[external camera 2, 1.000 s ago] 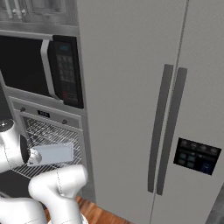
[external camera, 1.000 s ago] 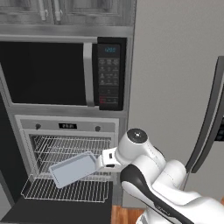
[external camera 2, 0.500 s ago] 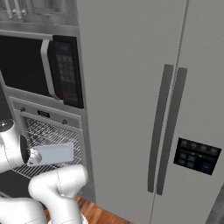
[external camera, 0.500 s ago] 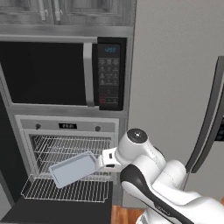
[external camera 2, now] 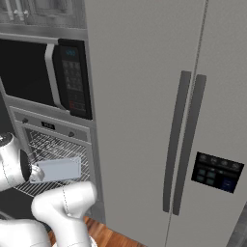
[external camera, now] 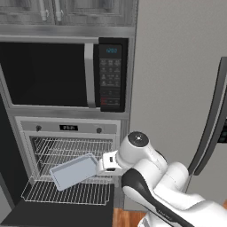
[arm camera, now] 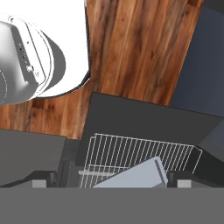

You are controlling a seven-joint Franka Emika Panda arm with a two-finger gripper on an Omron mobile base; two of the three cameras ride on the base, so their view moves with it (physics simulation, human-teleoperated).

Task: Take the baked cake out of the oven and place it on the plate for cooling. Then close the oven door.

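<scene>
Gripper wide, apparently around tray

A built-in microwave with a wide black window, a vertical silver handle and a dark keypad served as the landmark. Above the microwave ran grey cabinet doors. To the right of the microwave stood a pale grey side-by-side refrigerator, its two long dark handles set close together at the door seam. A dark dispenser panel sat on the refrigerator's right door, lower than the microwave. Well below the microwave lay a brown wood plank floor.
</scene>
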